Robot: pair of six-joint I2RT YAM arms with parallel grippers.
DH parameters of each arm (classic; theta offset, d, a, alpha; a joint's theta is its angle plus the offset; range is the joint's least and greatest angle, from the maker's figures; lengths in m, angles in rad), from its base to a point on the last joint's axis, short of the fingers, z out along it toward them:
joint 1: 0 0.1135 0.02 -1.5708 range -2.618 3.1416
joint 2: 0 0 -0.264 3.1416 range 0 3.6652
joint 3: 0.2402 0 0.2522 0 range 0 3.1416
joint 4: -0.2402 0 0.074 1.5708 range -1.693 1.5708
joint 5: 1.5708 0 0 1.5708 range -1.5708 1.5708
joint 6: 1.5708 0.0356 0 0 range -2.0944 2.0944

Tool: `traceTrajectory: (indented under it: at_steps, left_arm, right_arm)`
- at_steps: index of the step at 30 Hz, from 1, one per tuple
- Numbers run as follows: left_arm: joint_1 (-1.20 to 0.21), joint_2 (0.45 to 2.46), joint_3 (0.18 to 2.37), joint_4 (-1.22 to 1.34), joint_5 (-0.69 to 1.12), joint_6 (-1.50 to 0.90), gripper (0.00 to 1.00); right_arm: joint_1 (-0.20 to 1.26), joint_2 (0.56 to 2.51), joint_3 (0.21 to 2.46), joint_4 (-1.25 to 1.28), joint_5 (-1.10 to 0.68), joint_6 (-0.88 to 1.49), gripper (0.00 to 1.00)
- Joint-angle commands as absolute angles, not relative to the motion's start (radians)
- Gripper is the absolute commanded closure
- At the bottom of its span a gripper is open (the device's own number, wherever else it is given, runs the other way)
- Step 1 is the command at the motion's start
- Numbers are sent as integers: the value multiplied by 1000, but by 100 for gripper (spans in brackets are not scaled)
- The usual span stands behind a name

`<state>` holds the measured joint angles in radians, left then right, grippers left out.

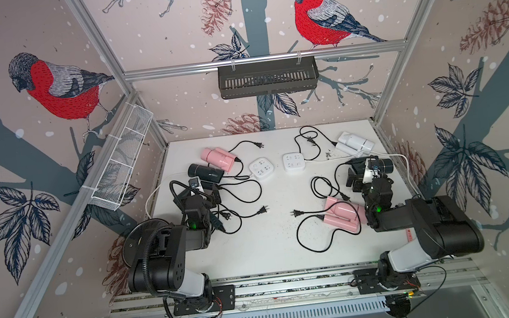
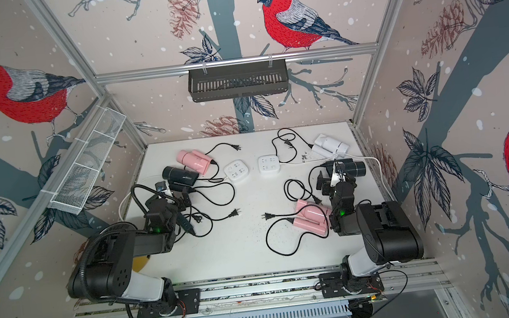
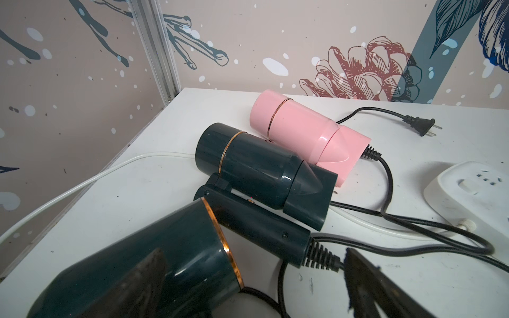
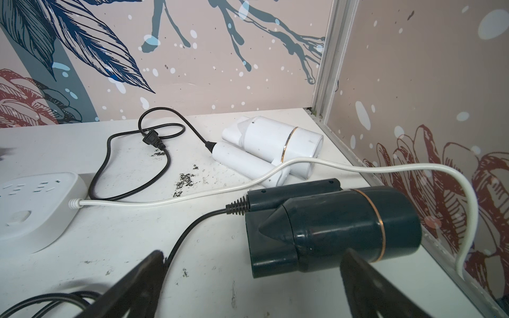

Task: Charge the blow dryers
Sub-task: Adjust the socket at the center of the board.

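Jaws wide and empty, left gripper and right gripper hover beside dark cylindrical plastic blow dryers, apparently poised to grab.

Six blow dryers, lying flat, black cords loose.

Left of centre in a top view: rear pink dryer, left dark dryer against it, and another dark dryer just beside.

Right: white dryer, right dark dryer, front pink dryer.

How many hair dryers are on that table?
6. Far pink dryer, left; dark dryer beside it; second dark dryer by the left arm; white dryer, back right; third dark dryer by the right arm; near pink dryer, right. Arms might hide more.
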<state>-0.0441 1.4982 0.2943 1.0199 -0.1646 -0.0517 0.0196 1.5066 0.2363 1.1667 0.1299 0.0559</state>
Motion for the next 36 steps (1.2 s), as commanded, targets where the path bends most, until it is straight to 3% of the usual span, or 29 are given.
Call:
traceTrajectory:
  at_steps: [1, 6, 10, 16, 25, 27, 36]
  left_arm:
    - [-41, 1496, 300, 1077, -174, -38, 0]
    - [-40, 1493, 294, 1083, -175, -37, 0]
    - [-40, 1404, 283, 1041, -153, -19, 0]
    - [-70, 1147, 363, 737, -226, -147, 0]
    - [-90, 1147, 641, 315, -37, -360, 0]
    - [-93, 1160, 668, 288, 11, -389, 0]
    - [-160, 1264, 764, 230, 127, -421, 1]
  right_arm:
    - [19, 1503, 236, 1200, 129, 69, 0]
    - [14, 1500, 233, 1201, 136, 76, 0]
    - [29, 1456, 222, 1204, 283, 117, 0]
    - [126, 1284, 411, 755, 393, 155, 0]
    - [208, 1198, 713, 306, 181, 272, 0]
    - [216, 1194, 739, 278, 99, 272, 0]
    - [265, 1180, 791, 225, 27, 329, 0]
